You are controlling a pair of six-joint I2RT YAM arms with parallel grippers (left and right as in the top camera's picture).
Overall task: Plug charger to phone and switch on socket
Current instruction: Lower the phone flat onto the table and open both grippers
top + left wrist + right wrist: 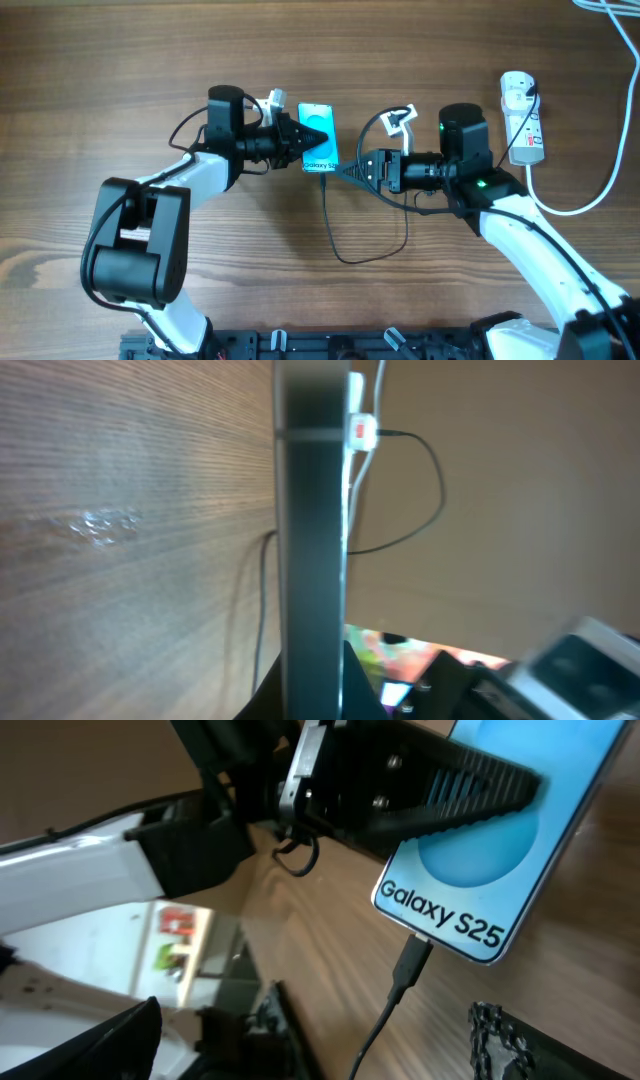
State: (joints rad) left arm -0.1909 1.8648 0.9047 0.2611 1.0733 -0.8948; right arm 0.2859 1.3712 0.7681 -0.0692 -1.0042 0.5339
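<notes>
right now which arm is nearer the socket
Right. The right arm is close beside the socket, apart from it; the left arm is farther across the table, its jaws on the phone.

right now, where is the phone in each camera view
overhead: phone upper centre, between the two arms.
left wrist: phone is probably the dark upright slab at centre, seen edge-on.
right wrist: phone upper right, screen reading Galaxy S25.
shared landmark: the thin black cable leading from the phone.
</notes>
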